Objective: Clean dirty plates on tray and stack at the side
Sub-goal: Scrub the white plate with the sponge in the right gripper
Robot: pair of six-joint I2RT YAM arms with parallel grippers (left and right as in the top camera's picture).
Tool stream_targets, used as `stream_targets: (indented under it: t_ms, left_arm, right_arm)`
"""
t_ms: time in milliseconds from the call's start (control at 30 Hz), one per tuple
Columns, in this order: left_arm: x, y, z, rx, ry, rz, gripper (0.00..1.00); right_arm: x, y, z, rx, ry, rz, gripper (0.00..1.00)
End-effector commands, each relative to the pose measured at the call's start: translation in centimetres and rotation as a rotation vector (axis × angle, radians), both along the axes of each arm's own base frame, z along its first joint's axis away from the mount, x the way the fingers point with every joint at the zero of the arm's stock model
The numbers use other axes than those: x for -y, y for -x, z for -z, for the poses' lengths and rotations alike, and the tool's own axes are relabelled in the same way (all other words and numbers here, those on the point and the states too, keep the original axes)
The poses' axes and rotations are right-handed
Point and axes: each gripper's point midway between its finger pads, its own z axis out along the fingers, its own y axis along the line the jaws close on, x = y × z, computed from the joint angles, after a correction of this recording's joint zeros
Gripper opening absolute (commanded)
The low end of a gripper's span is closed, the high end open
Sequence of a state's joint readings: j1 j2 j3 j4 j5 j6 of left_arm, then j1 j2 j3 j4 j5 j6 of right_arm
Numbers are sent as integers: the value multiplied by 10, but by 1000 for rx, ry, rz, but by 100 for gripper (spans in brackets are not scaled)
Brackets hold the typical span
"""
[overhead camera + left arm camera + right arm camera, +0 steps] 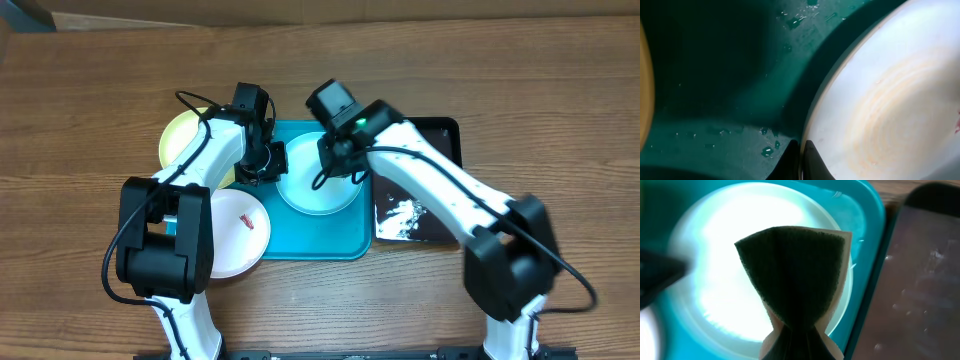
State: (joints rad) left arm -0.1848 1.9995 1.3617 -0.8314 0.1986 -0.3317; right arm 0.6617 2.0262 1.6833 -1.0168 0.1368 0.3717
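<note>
The pale cyan plate (318, 188) lies on the turquoise tray (320, 243). My left gripper (268, 160) is shut on its left rim; in the left wrist view the jaws (801, 150) pinch the rim, and the plate (890, 100) shows faint orange-brown rings. My right gripper (345, 160) is shut on a folded dark green sponge (795, 275) and holds it over the plate (715, 265). The yellow-green plate (185, 135) lies on the tray's back left corner. The white plate (235, 232), with a red smear, lies at the tray's front left corner.
A smaller glossy black tray (415, 195) with white glare patches lies against the turquoise tray's right side; it also shows in the right wrist view (925, 280). Water drops (767, 149) sit on the tray floor beside the plate.
</note>
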Motion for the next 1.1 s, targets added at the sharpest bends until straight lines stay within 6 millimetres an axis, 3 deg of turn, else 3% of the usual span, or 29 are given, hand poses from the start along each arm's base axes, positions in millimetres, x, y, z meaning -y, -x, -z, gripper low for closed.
stream_targets:
  t_ms: [0, 100, 333, 700, 1067]
  left_arm:
    - [-5, 4, 8, -35, -34, -74, 4]
    - [-8, 5, 8, -36, -54, -74, 4]
    - [-8, 7, 8, -44, -56, -70, 4]
    - [-8, 8, 9, -47, -57, -70, 4]
    - [-9, 10, 9, -54, -58, -69, 4]
  right_arm:
    - [16, -22, 9, 92, 117, 92, 4]
    - [17, -22, 19, 76, 120, 129, 4]
    - [12, -28, 19, 91, 87, 138, 4]
    - [12, -29, 35, 106, 80, 139, 4]
    - [9, -19, 69, 23, 82, 134, 4]
